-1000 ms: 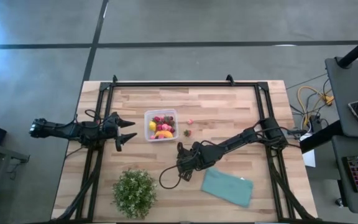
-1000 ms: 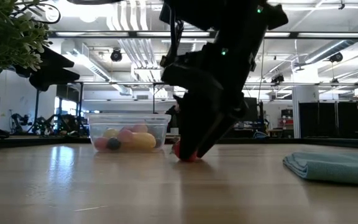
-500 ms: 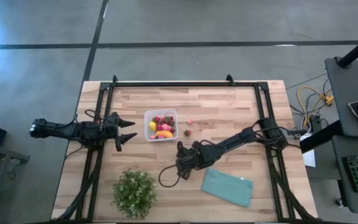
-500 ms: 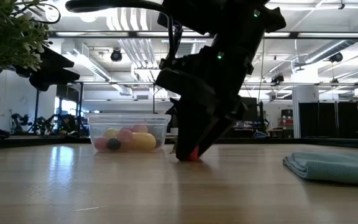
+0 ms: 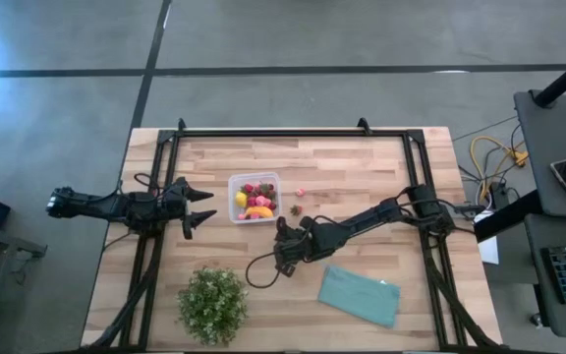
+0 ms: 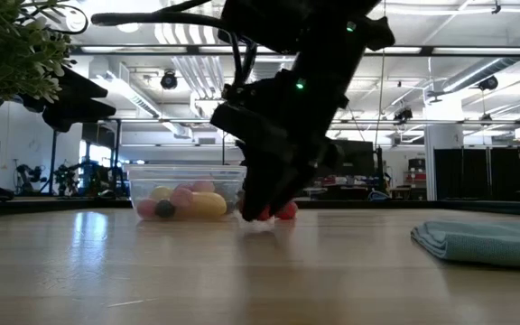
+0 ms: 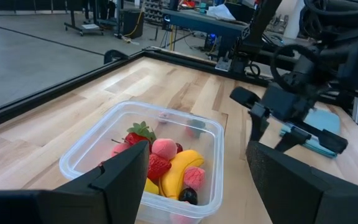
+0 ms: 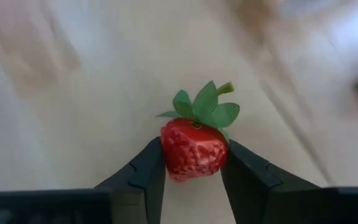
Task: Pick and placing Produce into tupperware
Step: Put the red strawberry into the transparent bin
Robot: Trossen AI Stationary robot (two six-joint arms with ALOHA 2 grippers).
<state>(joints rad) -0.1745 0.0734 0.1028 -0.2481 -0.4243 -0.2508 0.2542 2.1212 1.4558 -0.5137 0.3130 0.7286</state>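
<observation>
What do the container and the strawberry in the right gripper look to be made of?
Tupperware: clear, glossy plastic; the fruit inside shows through its walls. Strawberry: likely a fake, of plastic or foam; its leaves look like flat cut fabric and the skin is matte. The right gripper is shut on it.

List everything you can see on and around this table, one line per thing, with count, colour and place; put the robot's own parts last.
tupperware: one, clear, table's centre-left, holding fruit.
banana: one, yellow, inside the tupperware.
strawberries in the tupperware: several, red and pink.
held strawberry: one, red with green leaves, between the right pincer's fingers.
loose fruits: two small, pink and dark red, on the wood right of the tupperware.
potted plant: one, green, table's near left.
cloth: one, teal, folded, table's near right.
left pincer: open, waiting left of the tupperware.
right pincer: shut on the strawberry, mid-table.
</observation>
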